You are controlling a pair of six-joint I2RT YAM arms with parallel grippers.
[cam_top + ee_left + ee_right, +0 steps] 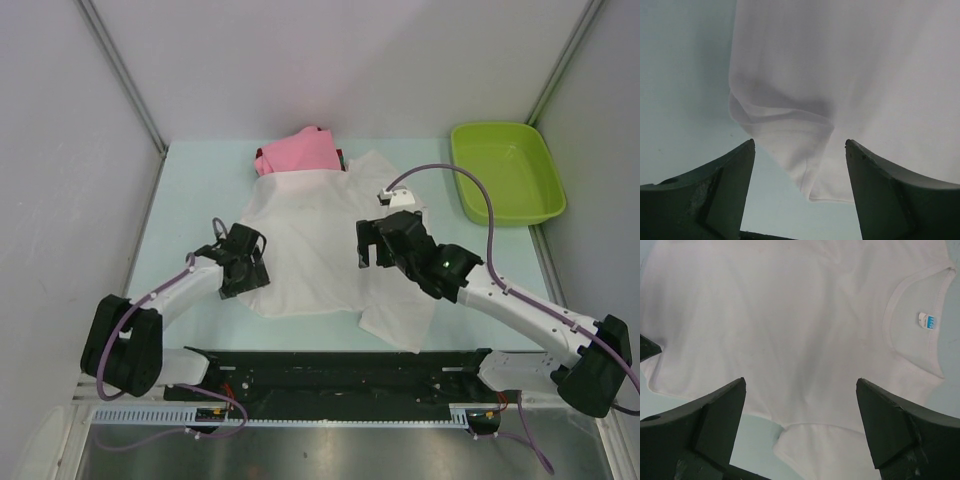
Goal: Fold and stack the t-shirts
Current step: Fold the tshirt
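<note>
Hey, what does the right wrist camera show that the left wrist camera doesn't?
Only the right wrist view shows the neck opening of the white t-shirt, with its collar and small blue label. Only the left wrist view shows a rumpled corner of that shirt, doubled over and reaching into the gap between the left fingers. Both show white cloth lying on the pale table, framed by that arm's own dark fingers; the right fingers, like the left, are spread apart and grip nothing.
</note>
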